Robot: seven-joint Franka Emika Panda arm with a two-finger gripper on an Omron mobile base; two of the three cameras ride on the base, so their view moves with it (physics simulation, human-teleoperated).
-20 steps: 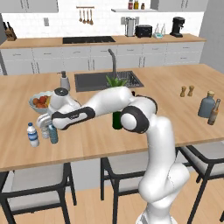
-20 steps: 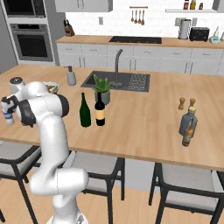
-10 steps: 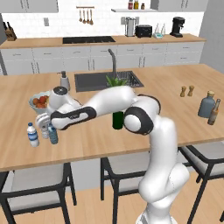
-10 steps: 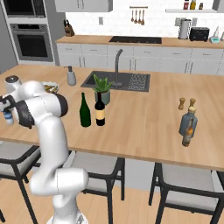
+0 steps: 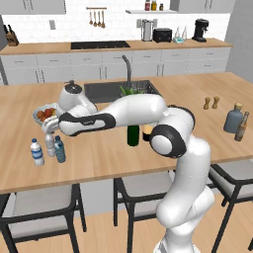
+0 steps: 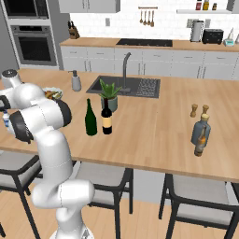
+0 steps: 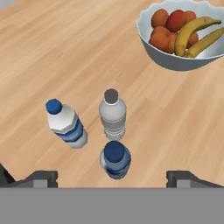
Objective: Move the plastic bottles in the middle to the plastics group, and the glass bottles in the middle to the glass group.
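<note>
Here, the fingers (image 7: 112, 177) stand wide apart, gripping nothing, directly above the blue-capped plastic bottle (image 7: 115, 159). That bottle stands upright on the table (image 7: 65, 52), just beside the grey-capped bottle (image 7: 112, 113) and near the white bottle with the blue label (image 7: 65, 124). The spread fingers and the free-standing bottle suggest the plastic item is delivered: three plastic bottles are now grouped, beside one fruit bowl (image 7: 183, 59). Two wine bottles remain mid-table, one green (image 6: 90, 118) and one dark with a tan label (image 6: 107, 117). The glass group at the far end counts two: a squat blue-grey bottle (image 6: 201, 130) and a slim brown bottle (image 6: 200, 145).
</note>
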